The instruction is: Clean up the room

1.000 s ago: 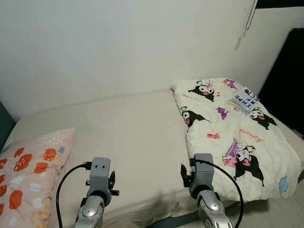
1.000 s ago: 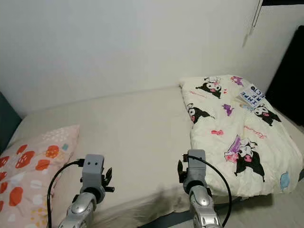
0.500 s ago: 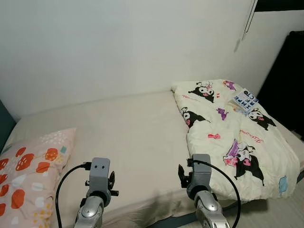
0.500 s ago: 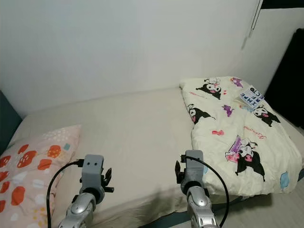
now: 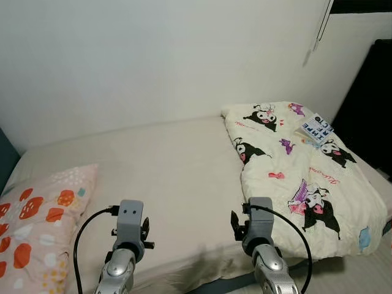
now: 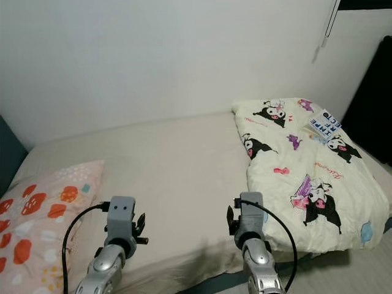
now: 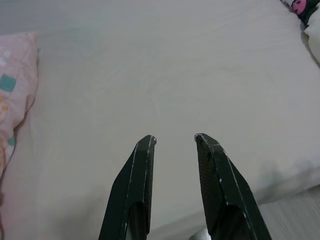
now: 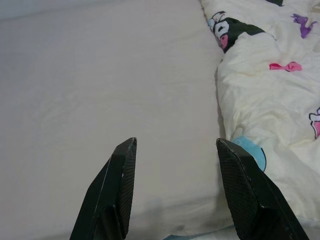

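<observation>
We face the bed [image 5: 171, 165], approach step. Left gripper [image 7: 174, 140] and right gripper [image 8: 172, 145] both released, empty, over the sheet. Quilt [image 5: 300, 177] lies bunched at right, book [image 5: 316, 128] on it. Next, probably: reach the quilt edge.

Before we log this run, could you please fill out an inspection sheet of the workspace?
Surface: bed with a cream sheet, bare in the middle.
Job's things: cartoon-print comforter bunched on the robot's right; floral pillow on its left.
Clutter: book lying on the comforter's far end.
Grippers: left gripper open above the sheet; right gripper open above the sheet beside the comforter's edge.
Cables: black cable looped at the left wrist; another at the right.
Surroundings: white wall; blind cord.
</observation>
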`<state>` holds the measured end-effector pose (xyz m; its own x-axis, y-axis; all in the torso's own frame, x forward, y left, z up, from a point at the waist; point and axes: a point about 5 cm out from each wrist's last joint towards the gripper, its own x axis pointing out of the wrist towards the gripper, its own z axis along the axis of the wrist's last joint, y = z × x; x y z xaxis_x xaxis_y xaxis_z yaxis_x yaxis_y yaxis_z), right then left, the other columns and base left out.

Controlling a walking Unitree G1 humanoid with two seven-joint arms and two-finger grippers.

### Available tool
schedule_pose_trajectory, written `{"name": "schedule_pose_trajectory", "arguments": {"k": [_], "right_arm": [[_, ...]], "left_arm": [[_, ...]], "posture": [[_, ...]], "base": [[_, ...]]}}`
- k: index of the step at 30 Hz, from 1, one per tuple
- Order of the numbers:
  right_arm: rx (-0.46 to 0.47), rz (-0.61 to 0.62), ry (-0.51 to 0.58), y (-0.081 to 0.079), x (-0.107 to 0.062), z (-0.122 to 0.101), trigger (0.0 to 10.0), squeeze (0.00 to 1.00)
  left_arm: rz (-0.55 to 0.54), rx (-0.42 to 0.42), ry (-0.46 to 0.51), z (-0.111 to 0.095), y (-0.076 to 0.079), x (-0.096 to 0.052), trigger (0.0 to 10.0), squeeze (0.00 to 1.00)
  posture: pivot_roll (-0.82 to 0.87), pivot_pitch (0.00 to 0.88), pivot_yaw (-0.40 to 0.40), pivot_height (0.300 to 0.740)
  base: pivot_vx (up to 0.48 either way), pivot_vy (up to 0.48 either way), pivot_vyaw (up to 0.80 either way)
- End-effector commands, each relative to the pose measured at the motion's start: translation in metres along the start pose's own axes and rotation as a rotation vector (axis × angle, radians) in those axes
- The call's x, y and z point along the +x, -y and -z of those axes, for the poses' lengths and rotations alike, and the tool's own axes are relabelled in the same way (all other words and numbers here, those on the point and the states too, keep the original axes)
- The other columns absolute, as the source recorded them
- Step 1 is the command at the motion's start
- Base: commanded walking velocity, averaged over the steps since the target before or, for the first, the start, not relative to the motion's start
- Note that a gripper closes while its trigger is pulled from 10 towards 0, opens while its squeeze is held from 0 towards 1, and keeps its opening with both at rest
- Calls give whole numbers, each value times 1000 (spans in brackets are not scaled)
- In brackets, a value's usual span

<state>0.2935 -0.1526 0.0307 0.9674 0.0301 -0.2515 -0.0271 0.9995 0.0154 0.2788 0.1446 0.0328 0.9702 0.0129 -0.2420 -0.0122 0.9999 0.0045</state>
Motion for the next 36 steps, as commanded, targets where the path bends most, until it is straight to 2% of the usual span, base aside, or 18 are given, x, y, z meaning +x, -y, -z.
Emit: {"name": "schedule_pose_trajectory", "arguments": {"k": [1,36], "right_arm": [[1,2,-5,0,-1,1,10000,0],[7,13,-10,-2,-4,4,10000,0]], "left_arm": [[11,-1,-6,3,3,0,10000,0],[16,3,-11,4,0,3,10000,0]], "posture": [[-72,63,-5,740],[-76,67,17,740]], "base": [[0,0,0],[0,0,0]]}}
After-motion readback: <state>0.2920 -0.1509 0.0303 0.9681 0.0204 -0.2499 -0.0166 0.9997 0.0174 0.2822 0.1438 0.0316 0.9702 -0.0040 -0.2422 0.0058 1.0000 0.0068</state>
